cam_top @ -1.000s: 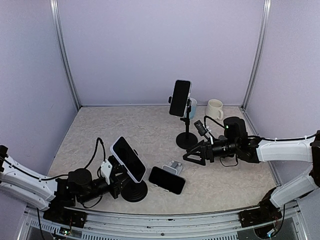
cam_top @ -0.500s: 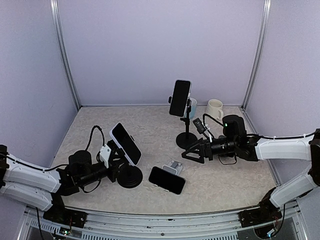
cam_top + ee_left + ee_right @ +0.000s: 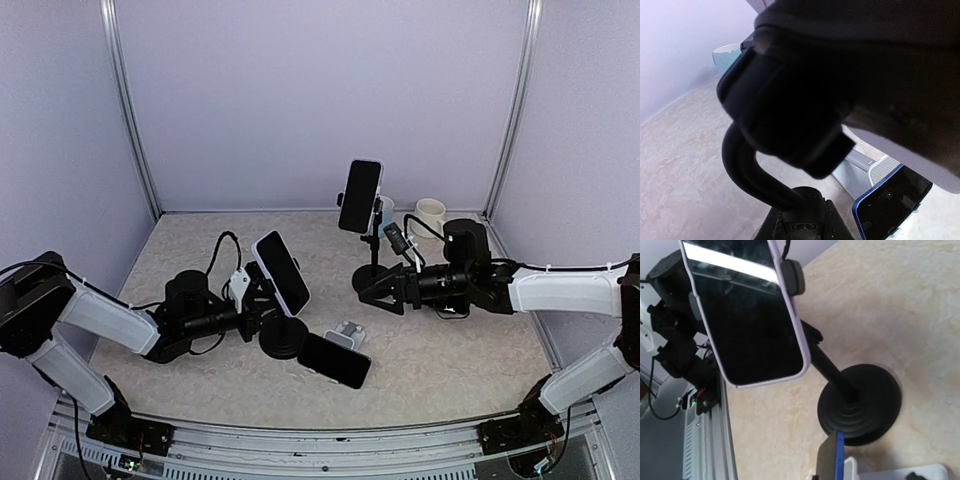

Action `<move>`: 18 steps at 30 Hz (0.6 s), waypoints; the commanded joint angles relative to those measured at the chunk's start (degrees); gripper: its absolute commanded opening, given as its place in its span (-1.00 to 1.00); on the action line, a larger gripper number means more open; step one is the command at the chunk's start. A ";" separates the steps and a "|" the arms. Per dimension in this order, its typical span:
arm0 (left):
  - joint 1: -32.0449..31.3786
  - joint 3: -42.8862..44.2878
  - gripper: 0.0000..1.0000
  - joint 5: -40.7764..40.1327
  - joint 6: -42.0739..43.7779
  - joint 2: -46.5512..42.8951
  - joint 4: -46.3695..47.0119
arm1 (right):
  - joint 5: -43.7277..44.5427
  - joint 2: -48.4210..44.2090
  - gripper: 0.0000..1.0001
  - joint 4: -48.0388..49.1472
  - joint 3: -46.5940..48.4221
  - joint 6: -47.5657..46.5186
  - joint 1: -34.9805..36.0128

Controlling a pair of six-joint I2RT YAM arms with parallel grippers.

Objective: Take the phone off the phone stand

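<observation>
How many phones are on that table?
3. The back phone sits on the tall stand; the tilted phone on the shorter stand at left; the front phone leans on a small grey holder. I see none hidden.

I saw the dark-screened phone (image 3: 281, 272) (image 3: 747, 315), a flat rounded rectangle with a pale lilac rim, clamped between the side clips of the black phone stand (image 3: 283, 337) (image 3: 862, 402). It was tilted, the screen facing up and toward the right side. The stand had a round ribbed base and a straight neck. The base rested flat on the beige table (image 3: 200, 250), a little left of the middle.
</observation>
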 commanded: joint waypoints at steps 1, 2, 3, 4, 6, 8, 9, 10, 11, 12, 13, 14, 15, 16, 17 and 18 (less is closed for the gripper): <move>3.60 4.39 -0.71 8.30 1.59 2.61 5.67 | 1.66 1.64 0.84 0.00 2.56 -0.55 0.82; 3.88 5.10 -0.69 9.11 2.26 3.09 4.75 | 2.34 1.66 0.84 0.02 2.79 -0.78 1.08; 3.93 5.66 -0.67 9.67 2.89 3.32 3.93 | 3.21 1.49 0.85 -0.02 2.93 -1.10 1.49; 3.94 5.99 -0.65 9.84 3.16 3.46 3.29 | 4.18 1.40 0.86 -0.12 3.10 -1.67 1.95; 4.01 6.26 -0.52 9.51 3.24 3.44 2.80 | 7.29 1.59 0.86 -0.97 4.04 -2.55 3.01; 4.01 6.88 -0.26 8.86 2.95 2.97 1.21 | 9.60 2.08 0.88 -1.87 5.08 -3.37 4.14; 4.02 7.37 -0.16 8.30 2.52 2.78 -0.26 | 10.55 2.24 0.89 -2.12 5.63 -3.88 4.85; 4.02 7.96 0.03 7.97 2.30 2.43 -1.88 | 11.63 2.47 0.91 -2.26 6.05 -4.40 5.53; 4.02 8.33 0.14 7.54 2.17 2.09 -3.46 | 12.51 2.71 0.94 -2.42 6.44 -4.85 6.28; 4.02 8.69 0.23 6.99 1.70 1.64 -4.83 | 13.51 3.06 0.96 -2.62 6.99 -5.42 6.92; 4.02 8.97 0.29 6.47 1.42 1.12 -6.28 | 14.51 3.40 0.99 -2.96 7.57 -5.87 7.64; 4.02 9.00 0.39 5.66 1.02 0.34 -7.43 | 15.54 3.75 1.00 -3.32 8.18 -6.41 8.27; 4.00 8.72 0.50 5.03 0.72 -0.70 -8.10 | 16.79 4.05 1.00 -3.82 8.93 -7.09 9.31; 3.94 7.94 0.67 4.20 0.51 -1.94 -8.05 | 17.80 4.48 1.00 -4.35 9.56 -7.87 10.02; 3.87 7.00 0.80 3.01 0.38 -3.50 -7.87 | 18.80 4.86 1.00 -4.73 10.20 -8.62 10.67; 3.86 5.93 0.95 1.88 0.43 -5.07 -7.94 | 19.53 5.34 1.00 -5.04 10.76 -9.45 11.19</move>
